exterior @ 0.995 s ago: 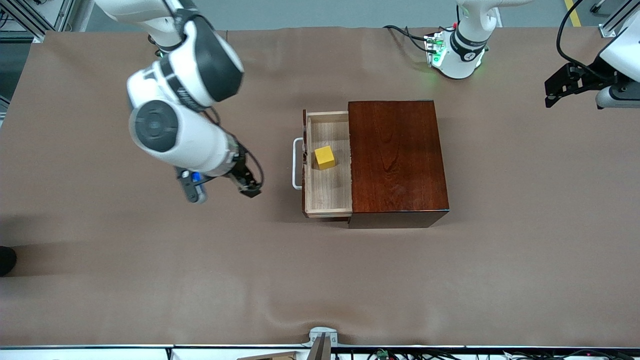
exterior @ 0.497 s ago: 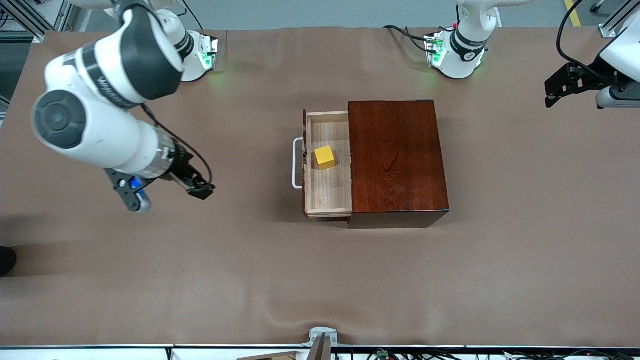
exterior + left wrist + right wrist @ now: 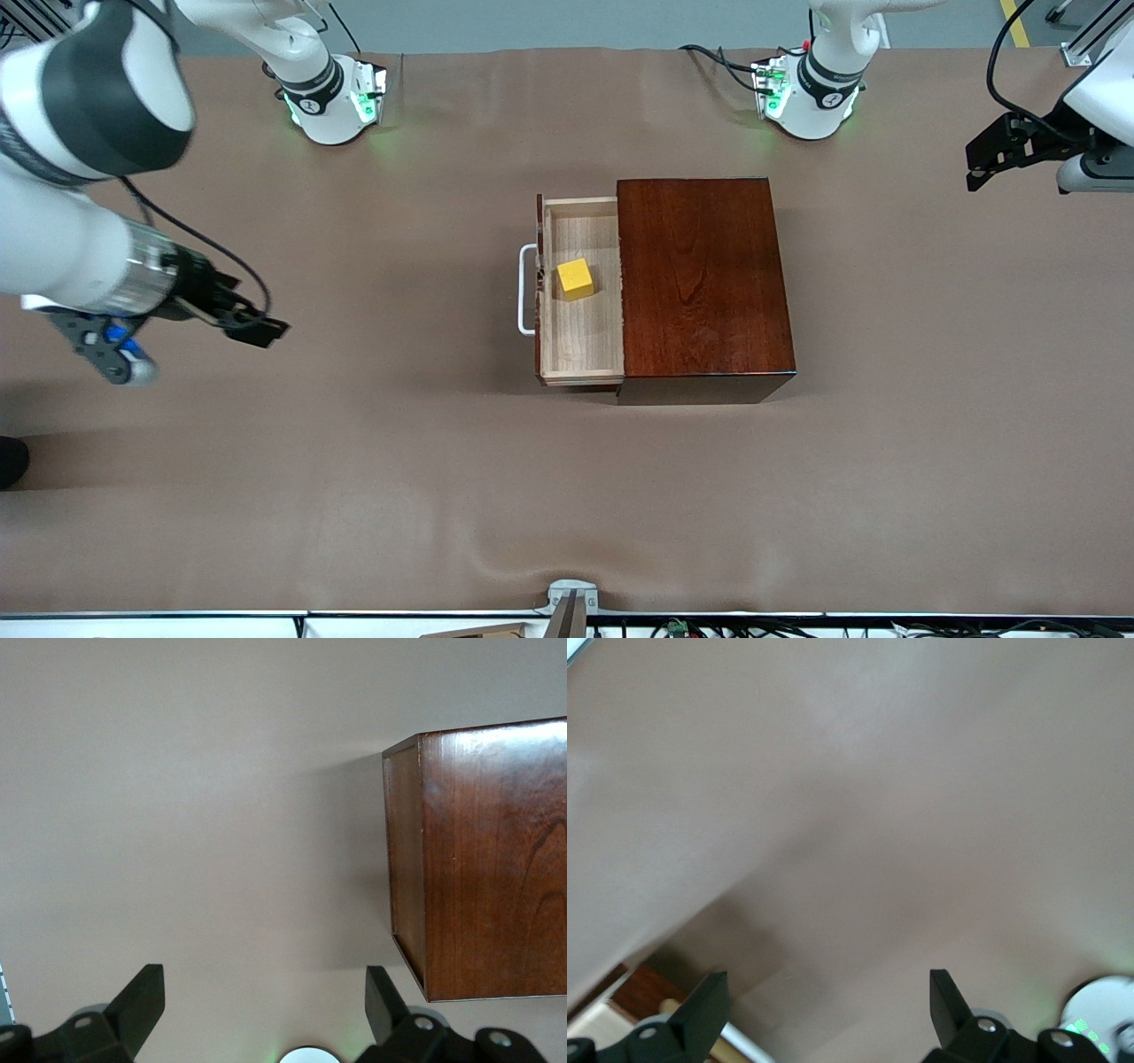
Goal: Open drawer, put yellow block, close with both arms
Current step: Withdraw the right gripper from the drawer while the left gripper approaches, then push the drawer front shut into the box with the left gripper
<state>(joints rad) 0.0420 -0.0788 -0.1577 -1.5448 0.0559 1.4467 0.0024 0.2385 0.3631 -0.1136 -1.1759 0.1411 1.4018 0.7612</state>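
Observation:
The dark reddish-brown box point(image 3: 700, 283) stands mid-table with its drawer point(image 3: 580, 341) pulled out toward the right arm's end, white handle point(image 3: 526, 292) outermost. The yellow block point(image 3: 575, 278) sits in the drawer. My right gripper point(image 3: 252, 330) is open and empty, over bare table well away from the handle. In the right wrist view the gripper point(image 3: 826, 1001) is open, and the handle point(image 3: 749, 1047) shows at the edge. My left gripper point(image 3: 985, 164) waits, open, over the table's left-arm end. In the left wrist view it point(image 3: 263, 1001) is open, and the box point(image 3: 483, 859) shows closed side on.
A brown cloth point(image 3: 567, 496) covers the table, with a wrinkle near the front camera's edge. The arm bases point(image 3: 332, 102) point(image 3: 811, 93) glow green at the table's robot edge. A small metal bracket point(image 3: 571, 598) sits at the front camera's edge.
My right arm has swung away from the drawer toward its own end of the table, gripper still open. The left arm, box, drawer and block have not moved.

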